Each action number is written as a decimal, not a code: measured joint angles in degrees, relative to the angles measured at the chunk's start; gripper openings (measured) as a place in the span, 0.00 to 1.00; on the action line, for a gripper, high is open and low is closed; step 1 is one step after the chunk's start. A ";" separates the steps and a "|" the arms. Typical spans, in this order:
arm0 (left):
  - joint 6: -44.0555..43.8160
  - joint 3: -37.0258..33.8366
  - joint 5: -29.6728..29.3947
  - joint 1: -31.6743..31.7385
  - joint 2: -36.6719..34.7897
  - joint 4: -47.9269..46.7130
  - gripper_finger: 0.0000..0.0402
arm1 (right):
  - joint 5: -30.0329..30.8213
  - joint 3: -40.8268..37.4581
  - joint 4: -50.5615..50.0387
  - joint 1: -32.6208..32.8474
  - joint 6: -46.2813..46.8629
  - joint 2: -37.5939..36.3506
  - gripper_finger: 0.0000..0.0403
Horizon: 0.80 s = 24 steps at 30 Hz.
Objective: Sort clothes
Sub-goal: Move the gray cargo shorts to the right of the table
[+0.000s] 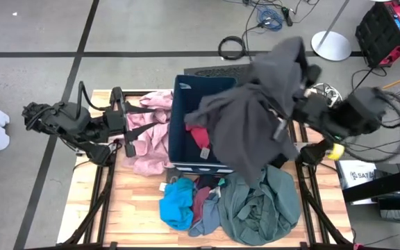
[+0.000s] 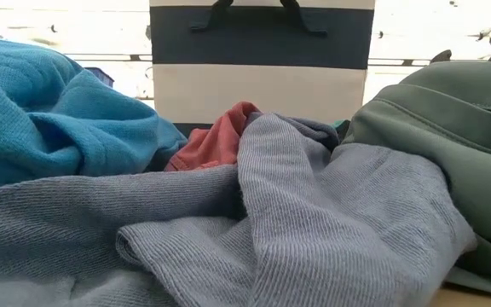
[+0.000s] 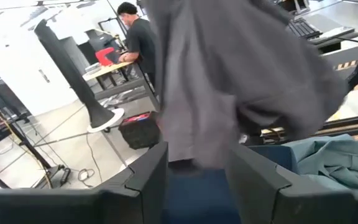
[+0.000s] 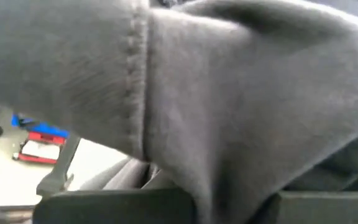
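My right gripper (image 1: 292, 117) is shut on a dark grey garment (image 1: 255, 111) held high over the right side of the navy bin (image 1: 186, 104); the cloth hides most of the gripper. A red piece (image 1: 198, 136) lies inside the bin. My left gripper (image 1: 125, 123) is open and empty at the bin's left, above the dusty-pink garment (image 1: 151, 132) lying on the table. A grey-green garment (image 1: 262, 201), a bright-blue piece (image 1: 178, 205) and smaller pieces lie on the table in front of the bin. My right gripper has a bunch of the dark grey garment between its two fingers (image 4: 229, 196), several layers with a stitched seam (image 4: 135, 93) beside it. Which part of the garment that is, the cloth itself hides. The garment is lifted and hangs slack (image 3: 229, 93) over the bin.
The bin stands at the table's far middle and shows as a white and navy wall in the low view (image 2: 262, 60). A grey-blue piece (image 2: 314, 230) and a red piece (image 2: 216, 141) lie near the front edge. A person (image 3: 135, 37) stands in the room behind.
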 joint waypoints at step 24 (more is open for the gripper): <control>-0.11 0.00 -1.33 0.00 0.02 1.27 0.41 | 32.81 -11.23 -16.19 38.10 38.01 0.76 0.01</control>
